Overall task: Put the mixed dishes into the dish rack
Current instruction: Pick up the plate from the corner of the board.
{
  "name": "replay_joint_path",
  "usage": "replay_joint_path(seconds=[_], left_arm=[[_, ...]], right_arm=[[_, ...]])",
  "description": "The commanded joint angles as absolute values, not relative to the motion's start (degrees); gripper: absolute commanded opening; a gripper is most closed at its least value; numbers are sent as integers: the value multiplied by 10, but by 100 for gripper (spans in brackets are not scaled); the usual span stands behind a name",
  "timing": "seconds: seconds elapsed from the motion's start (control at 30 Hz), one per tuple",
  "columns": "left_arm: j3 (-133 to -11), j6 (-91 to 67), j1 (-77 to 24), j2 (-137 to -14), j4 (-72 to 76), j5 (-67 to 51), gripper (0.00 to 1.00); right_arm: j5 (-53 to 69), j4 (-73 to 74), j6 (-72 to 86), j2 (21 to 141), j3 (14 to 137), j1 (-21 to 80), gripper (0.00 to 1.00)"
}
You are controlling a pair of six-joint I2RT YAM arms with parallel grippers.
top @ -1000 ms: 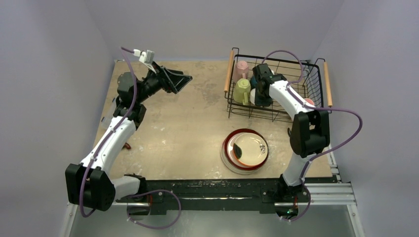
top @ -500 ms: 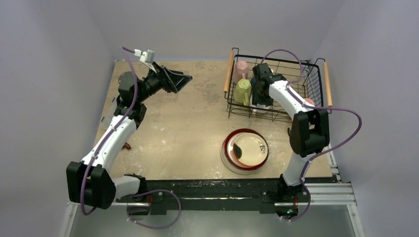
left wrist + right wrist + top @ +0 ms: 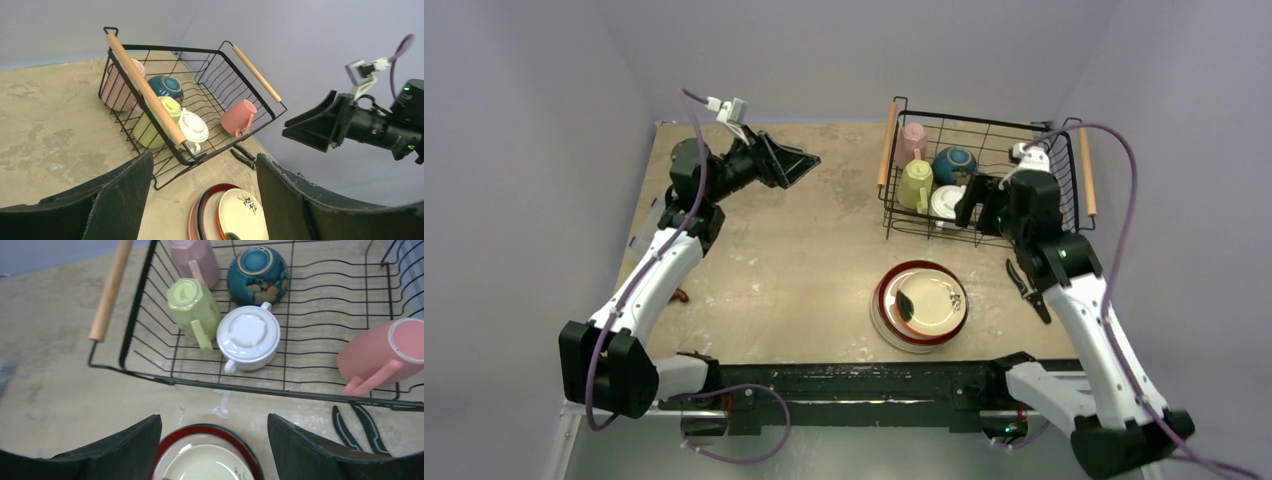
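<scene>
1. While the right gripper (image 3: 214,422) hangs above the near rim of the rack (image 3: 886,145), its jaws stand wide apart with nothing between them.
2. The left gripper (image 3: 204,160) is raised over the far left of the counter (image 3: 804,250). It too is wide open and empty, and it points towards the rack.
3. The rack sits at the far right of the counter and holds five dishes.
4. The pink mug (image 3: 913,137) is in the rack's far left corner.
5. The yellow-green mug (image 3: 914,185) is just near of the pink mug, against the left side, with its base showing.
6. The white mug (image 3: 946,203) stands upside down just right of the yellow-green one.
7. The teal bowl (image 3: 954,163) is upturned, foot ring up, just far of the white mug.
8. The salmon mug (image 3: 385,355) lies tipped on its side at the rack's near right, its handle towards the near rim.
9. The plates (image 3: 921,303) are stacked on the counter near of the rack, apart from it, with a cream one on top.
10. Black pliers (image 3: 357,427) lie on the counter just outside the rack's near right corner.
</scene>
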State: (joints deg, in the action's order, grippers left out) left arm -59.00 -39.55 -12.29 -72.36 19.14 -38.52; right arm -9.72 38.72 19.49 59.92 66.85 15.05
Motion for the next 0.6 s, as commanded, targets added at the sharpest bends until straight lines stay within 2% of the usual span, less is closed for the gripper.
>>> replay_joint_path(seconds=[0.0,0.17,0.3,0.57], left_arm=[[-637,-341,-171,-722,134,-383,73],[-652,-293,-257,-713,79,-362,73],[-662,-232,-339,-701,24,-319,73],[-707,-102,-492,-755,-133,-207,72]], right_arm=[[-29,341,253,472,565,153,78],[30,306,381,338,424,153,78],[82,287,447,289,340,153,76],[73,335,478,219,291,152,76]])
